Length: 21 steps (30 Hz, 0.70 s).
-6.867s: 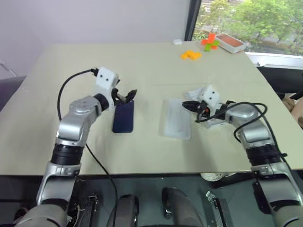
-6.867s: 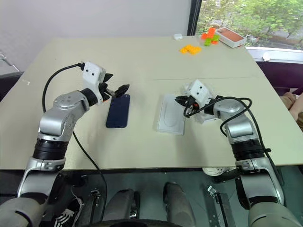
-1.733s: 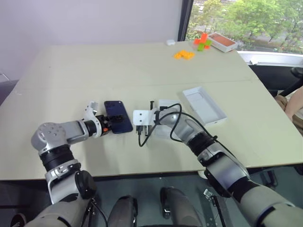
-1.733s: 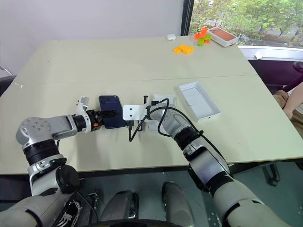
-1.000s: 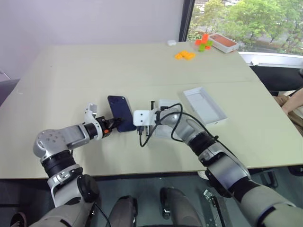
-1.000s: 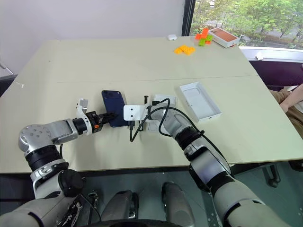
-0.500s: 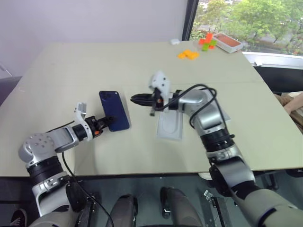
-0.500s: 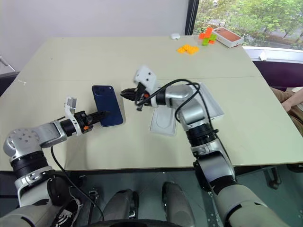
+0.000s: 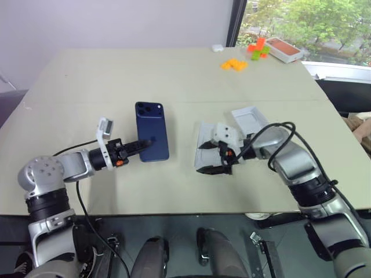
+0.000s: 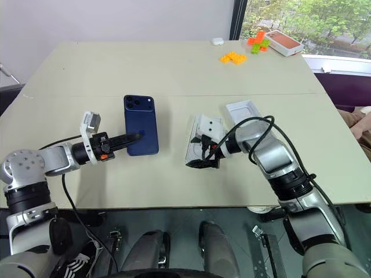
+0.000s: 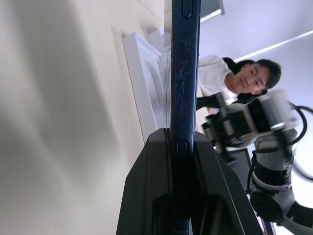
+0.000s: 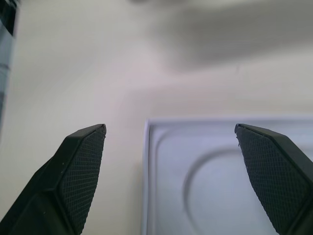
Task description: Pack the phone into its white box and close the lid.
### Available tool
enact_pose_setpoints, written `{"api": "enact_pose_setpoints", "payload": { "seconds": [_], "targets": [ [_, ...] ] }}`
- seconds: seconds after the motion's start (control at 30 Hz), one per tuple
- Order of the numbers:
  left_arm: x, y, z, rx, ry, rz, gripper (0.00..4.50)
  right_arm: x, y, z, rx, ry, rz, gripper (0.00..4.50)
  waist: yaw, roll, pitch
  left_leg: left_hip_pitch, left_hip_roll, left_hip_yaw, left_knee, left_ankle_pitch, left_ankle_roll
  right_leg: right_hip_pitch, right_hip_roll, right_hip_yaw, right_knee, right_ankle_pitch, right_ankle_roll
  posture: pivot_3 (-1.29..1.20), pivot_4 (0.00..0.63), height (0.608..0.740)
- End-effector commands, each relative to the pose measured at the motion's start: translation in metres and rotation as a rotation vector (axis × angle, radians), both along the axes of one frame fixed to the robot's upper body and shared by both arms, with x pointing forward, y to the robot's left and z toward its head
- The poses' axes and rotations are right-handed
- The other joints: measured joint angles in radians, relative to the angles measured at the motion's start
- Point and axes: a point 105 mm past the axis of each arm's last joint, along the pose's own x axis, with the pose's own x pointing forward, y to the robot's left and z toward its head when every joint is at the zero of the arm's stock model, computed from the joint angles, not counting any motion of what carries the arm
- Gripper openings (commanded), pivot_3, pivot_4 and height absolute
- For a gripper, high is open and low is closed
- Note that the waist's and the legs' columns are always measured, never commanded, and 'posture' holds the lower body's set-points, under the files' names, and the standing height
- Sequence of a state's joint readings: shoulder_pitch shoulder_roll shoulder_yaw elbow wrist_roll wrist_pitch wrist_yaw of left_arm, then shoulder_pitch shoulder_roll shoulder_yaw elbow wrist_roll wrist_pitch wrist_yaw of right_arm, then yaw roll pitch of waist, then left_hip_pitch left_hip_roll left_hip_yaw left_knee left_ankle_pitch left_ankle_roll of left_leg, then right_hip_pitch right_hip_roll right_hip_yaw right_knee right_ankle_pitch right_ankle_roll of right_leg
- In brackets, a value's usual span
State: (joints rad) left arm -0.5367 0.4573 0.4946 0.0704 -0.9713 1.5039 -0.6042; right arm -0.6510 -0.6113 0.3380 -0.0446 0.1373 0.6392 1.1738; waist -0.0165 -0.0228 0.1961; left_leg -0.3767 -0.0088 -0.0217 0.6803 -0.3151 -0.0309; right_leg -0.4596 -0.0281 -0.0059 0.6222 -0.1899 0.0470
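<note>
Phone [image 9: 152, 131]: you see the dark navy phone held clear of the desk [image 9: 104, 81], left of centre. Its long axis runs from near to far, leaning slightly left at the far end. The camera cluster sits at the far end and the glossy back faces up toward the head camera.

Left claw [image 9: 141, 145]: your left claw is closed on the left edge of the phone. In the left wrist view the phone stands edge-on between the two black fingers [image 11: 146, 196].

Right claw [image 10: 200, 152]: your right claw is spread wide and grips nothing. It hangs over the near end of the white insert [image 10: 203, 132], its two textured fingertips [image 12: 80, 161] well apart.

White insert: a narrow white piece with an oval recess, lying flat on the desk right of the phone. Its long axis runs near to far. The right wrist view shows a corner and the curve of the recess between the fingertips.

Shallow white tray [image 9: 249, 120]: lies just right of the insert, hollow side up, long axis near to far and angled a little. You cannot tell from here whether it is the box or the lid.

Far right corner of the desk: an orange-red flat box [image 9: 286, 50], orange blocks [image 9: 233, 65], orange and green blocks [image 9: 257, 48], and a small white object [image 9: 217, 48].

Person [image 11: 230, 81]: visible in the left wrist view, beyond the right arm.
</note>
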Motion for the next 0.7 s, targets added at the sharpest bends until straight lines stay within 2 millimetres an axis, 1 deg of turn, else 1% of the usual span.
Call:
{"api": "enact_pose_setpoints", "payload": {
  "seconds": [0.03, 0.2, 0.37, 0.47, 0.5, 0.53, 0.67, 0.7],
  "targets": [
    [0.002, 0.001, 0.013, 0.001, -0.070, 0.008, 0.00, -0.002, -0.006, 0.005, -0.083, -0.094, 0.011, 4.41, 0.001, 0.000, 0.000, 0.000, 0.000, 0.000, 0.000, 0.000, 0.000, 0.000, 0.000, 0.000, 0.000, 0.000, 0.000, 0.00, 0.150, 0.740],
    [0.005, 0.000, 0.012, 0.018, -0.072, 0.031, 0.00, -0.008, -0.019, -0.005, -0.186, -0.132, 0.035, 4.41, 0.003, 0.000, 0.000, 0.000, 0.000, 0.000, 0.001, 0.000, 0.000, 0.001, 0.001, 0.000, 0.000, 0.000, 0.000, 0.00, 0.150, 0.740],
    [0.004, -0.003, 0.010, 0.021, -0.068, 0.029, 0.00, -0.009, -0.017, -0.008, -0.171, -0.129, 0.037, 4.41, 0.001, 0.000, 0.000, 0.001, 0.000, 0.000, 0.001, 0.000, 0.000, 0.001, 0.001, 0.000, 0.000, 0.000, 0.000, 0.00, 0.150, 0.740],
    [0.005, -0.005, 0.010, 0.025, -0.069, 0.030, 0.00, -0.006, -0.018, -0.016, -0.194, -0.153, 0.032, 3.67, 0.003, 0.000, 0.000, 0.001, 0.000, 0.000, 0.001, 0.000, 0.000, 0.001, 0.001, 0.000, 0.001, 0.000, 0.000, 0.00, 0.150, 0.740],
    [0.005, -0.005, 0.010, 0.024, -0.070, 0.030, 0.00, -0.005, -0.017, -0.018, -0.203, -0.161, 0.034, 3.11, 0.002, 0.000, 0.000, 0.001, 0.000, 0.000, 0.002, 0.000, 0.000, 0.001, 0.001, 0.000, 0.001, 0.000, 0.000, 0.00, 0.150, 0.740],
    [0.005, -0.005, 0.011, 0.023, -0.071, 0.029, 0.00, -0.004, -0.017, -0.019, -0.209, -0.181, 0.034, 2.71, 0.001, 0.000, 0.000, 0.001, 0.000, 0.000, 0.002, 0.000, 0.000, 0.001, 0.001, 0.000, 0.001, 0.000, 0.000, 0.00, 0.150, 0.740],
    [0.005, -0.003, 0.011, 0.030, -0.069, 0.036, 0.00, 0.002, -0.014, -0.017, -0.189, -0.185, 0.002, 2.71, 0.001, -0.001, 0.000, 0.002, 0.000, 0.001, 0.003, 0.000, 0.000, 0.003, 0.001, 0.000, 0.002, 0.000, 0.000, 0.00, 0.150, 0.740],
    [0.005, -0.003, 0.011, 0.031, -0.069, 0.039, 0.00, 0.003, -0.014, -0.018, -0.189, -0.188, -0.003, 2.51, 0.001, -0.001, 0.000, 0.003, 0.000, 0.001, 0.003, 0.001, -0.001, 0.003, 0.001, 0.001, 0.002, 0.000, 0.000, 0.00, 0.150, 0.740]
  ]
}}
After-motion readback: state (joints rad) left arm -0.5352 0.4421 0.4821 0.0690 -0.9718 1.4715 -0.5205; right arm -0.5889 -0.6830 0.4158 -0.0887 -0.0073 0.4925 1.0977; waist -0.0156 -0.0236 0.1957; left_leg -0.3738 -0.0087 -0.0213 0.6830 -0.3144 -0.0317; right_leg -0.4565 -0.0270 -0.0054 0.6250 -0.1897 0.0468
